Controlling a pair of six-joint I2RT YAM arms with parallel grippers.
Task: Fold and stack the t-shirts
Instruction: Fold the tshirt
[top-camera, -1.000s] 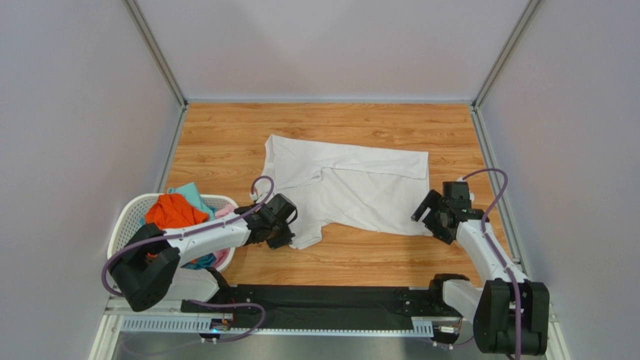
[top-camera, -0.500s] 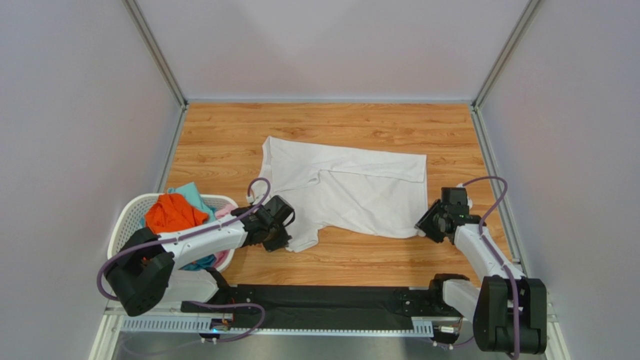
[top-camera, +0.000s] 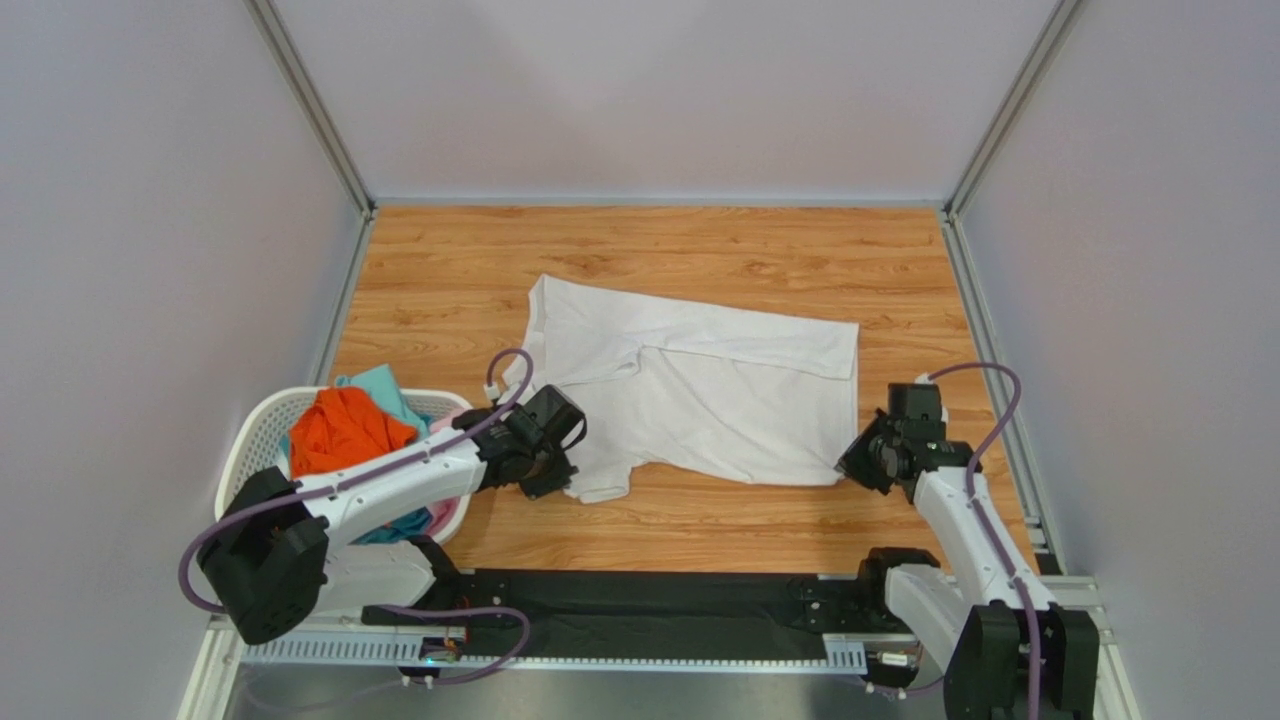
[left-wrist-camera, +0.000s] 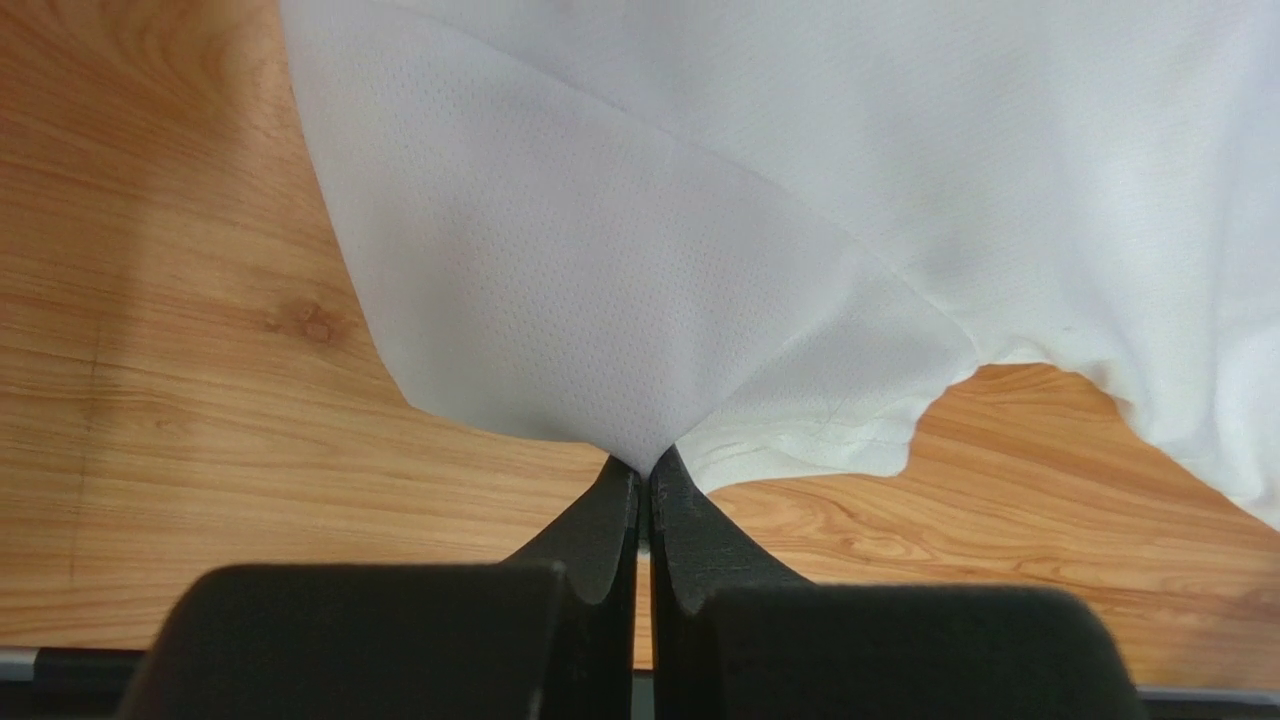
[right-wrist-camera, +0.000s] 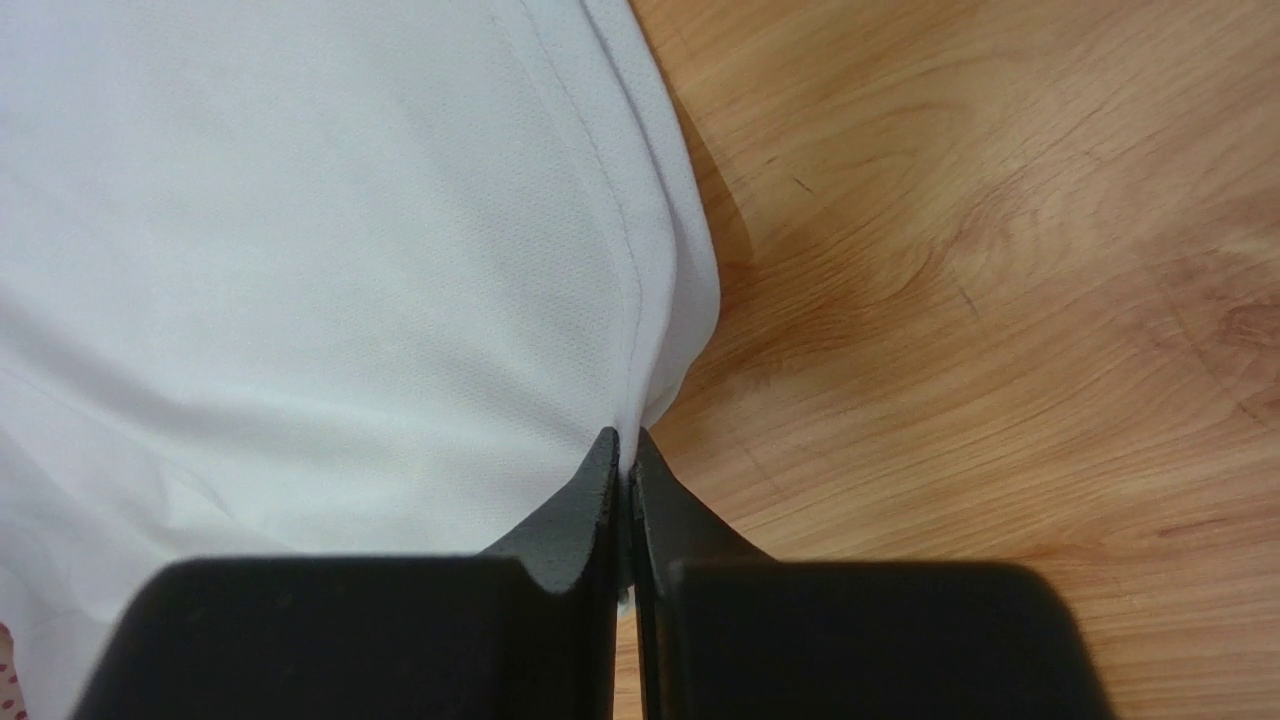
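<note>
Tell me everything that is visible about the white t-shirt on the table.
The white t-shirt is plain, of a fine, mesh-like knit, with a stitched hem along one edge. It lies spread out and wrinkled on the wooden table, with a layer folded over along its far side. The left gripper is shut on its near left corner, and the right gripper on its near right edge by the hem. The cloth gathers toward each pinch.

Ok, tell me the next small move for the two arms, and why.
Probably lift both together and carry the near edge over toward the far edge. The left pincer and right pincer are each shut on the near edge of the white t-shirt, one at each end, and it lies spread on the table.
</note>
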